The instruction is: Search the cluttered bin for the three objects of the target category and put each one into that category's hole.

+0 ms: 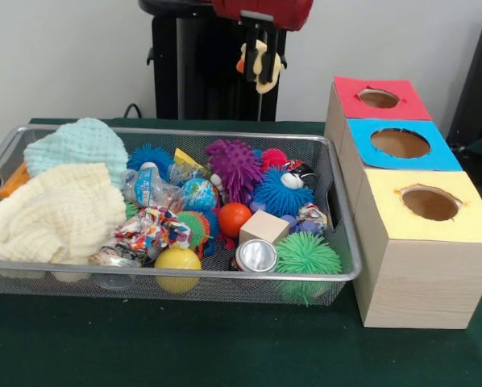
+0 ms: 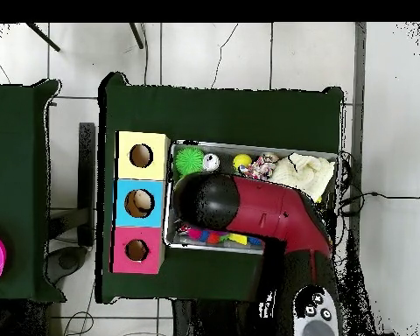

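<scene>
Green cloth covers the worktop (image 1: 225,347) at the front, and on it, well below my jaws (image 1: 259,71), sits the bin (image 1: 184,276), a shallow silver wire-mesh basket packed with clutter. Against its front rim lie a yellow ball (image 1: 177,260), a shiny can end (image 1: 256,255) and a green spiky ball (image 1: 307,256); behind those are a plain wooden cube (image 1: 264,226) and an orange ball (image 1: 234,218). Further back, almost directly beneath me, rest a purple spiky ball (image 1: 234,167) and a blue spiky ball (image 1: 281,193). Cream knitted cloth (image 1: 51,216) and a pale mint knitted piece (image 1: 78,147) fill the end of the bin off to one side. I am raised high over the bin, hanging straight down from the red wrist (image 1: 261,12) at the top of the front view, and I am closed on a small yellow and orange object (image 1: 265,64), clear of everything in the basket. To the other side of me stand three wooden boxes in a row beside the bin, with a red top (image 1: 382,98), a blue top (image 1: 402,145) and a yellow top (image 1: 430,205), each with a round hole. From overhead, my red arm (image 2: 257,210) reaches out from the base across the bin, its black rounded joint (image 2: 206,201) above the end of the basket next to the boxes.
</scene>
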Action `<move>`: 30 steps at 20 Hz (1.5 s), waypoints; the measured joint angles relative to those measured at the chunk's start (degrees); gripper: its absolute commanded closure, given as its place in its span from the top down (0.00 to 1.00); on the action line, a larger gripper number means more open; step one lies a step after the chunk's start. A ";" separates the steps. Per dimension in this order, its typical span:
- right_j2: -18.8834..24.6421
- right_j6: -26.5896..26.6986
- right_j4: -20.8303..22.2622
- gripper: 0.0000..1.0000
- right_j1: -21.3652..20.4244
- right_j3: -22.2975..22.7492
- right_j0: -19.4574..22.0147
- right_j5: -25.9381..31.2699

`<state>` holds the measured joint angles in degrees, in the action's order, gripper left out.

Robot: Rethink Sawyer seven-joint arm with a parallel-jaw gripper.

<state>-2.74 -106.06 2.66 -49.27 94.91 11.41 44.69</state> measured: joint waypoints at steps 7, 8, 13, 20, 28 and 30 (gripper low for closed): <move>-1.10 -0.02 -0.25 0.00 0.06 0.02 -3.00 0.00; -1.19 -0.02 -0.29 0.00 0.06 0.02 -3.21 0.00; -2.14 -0.17 -1.29 0.00 0.09 0.02 -5.70 0.00; -2.98 -1.49 -3.17 0.00 0.57 0.02 -8.81 0.00; -4.10 -1.56 -4.57 0.00 2.17 0.02 -10.52 0.00; -4.24 -1.56 -4.75 0.00 2.41 0.01 -10.63 0.00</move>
<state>-6.99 -107.62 -2.10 -46.86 94.92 0.78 44.69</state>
